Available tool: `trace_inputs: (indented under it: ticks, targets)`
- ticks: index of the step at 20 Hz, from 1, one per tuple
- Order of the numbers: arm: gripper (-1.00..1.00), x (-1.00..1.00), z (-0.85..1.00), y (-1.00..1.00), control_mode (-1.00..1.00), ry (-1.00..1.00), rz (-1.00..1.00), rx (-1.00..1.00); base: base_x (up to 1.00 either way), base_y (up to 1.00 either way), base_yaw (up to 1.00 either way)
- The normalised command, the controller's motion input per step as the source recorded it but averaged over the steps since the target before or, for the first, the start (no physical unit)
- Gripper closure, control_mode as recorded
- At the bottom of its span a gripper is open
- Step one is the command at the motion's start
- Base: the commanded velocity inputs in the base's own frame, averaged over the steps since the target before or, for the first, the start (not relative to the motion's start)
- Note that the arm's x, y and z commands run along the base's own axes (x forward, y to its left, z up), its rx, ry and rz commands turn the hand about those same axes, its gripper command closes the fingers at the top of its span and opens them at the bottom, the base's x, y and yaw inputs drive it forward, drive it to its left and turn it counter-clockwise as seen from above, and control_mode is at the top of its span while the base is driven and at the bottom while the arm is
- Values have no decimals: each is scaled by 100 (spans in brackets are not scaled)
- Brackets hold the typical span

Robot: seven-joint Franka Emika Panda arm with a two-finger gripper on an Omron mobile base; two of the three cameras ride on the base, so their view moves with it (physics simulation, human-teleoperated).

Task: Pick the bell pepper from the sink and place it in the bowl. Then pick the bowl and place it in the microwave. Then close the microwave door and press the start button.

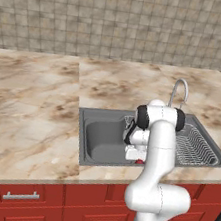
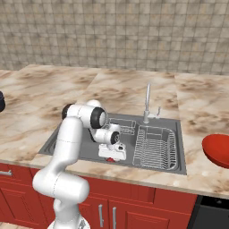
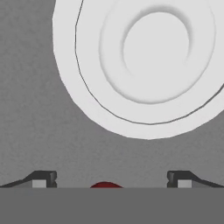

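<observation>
**While the gripper hangs low in the sink, the pepper pick is in hand**

With the gripper (image 3: 112,180) down inside the rectangular grey steel sink (image 1: 98,133), its two dark fingertips stand wide apart, and a sliver of the small glossy red bell pepper (image 3: 105,185) shows between them, with the round pale drain (image 3: 151,52) beyond. From the right base camera the pepper (image 2: 114,159) peeks out beneath the hand, on the basin floor beside the wire rack (image 2: 154,147). The first step looks unfinished: next the fingers probably need to sink further and close on it. The wide glossy red bowl (image 2: 217,150) waits on the marble bench (image 2: 199,112), well apart to the right.
</observation>
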Motion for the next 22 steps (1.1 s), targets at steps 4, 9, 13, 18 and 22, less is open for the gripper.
trace_inputs:
  ticks: [4,9,13,18,22]
  targets:
    - [-100,0,-2,0,-100,0,0,0,0,0,0]
    - [100,0,9,0,-100,0,0,0,0,0,0]
    - [100,-1,55,0,-100,-4,0,0,0,0,0]
    - [100,-3,98,0,-100,-12,1,0,0,0,0]
    - [100,-2,100,0,-100,-11,0,0,0,0,0]
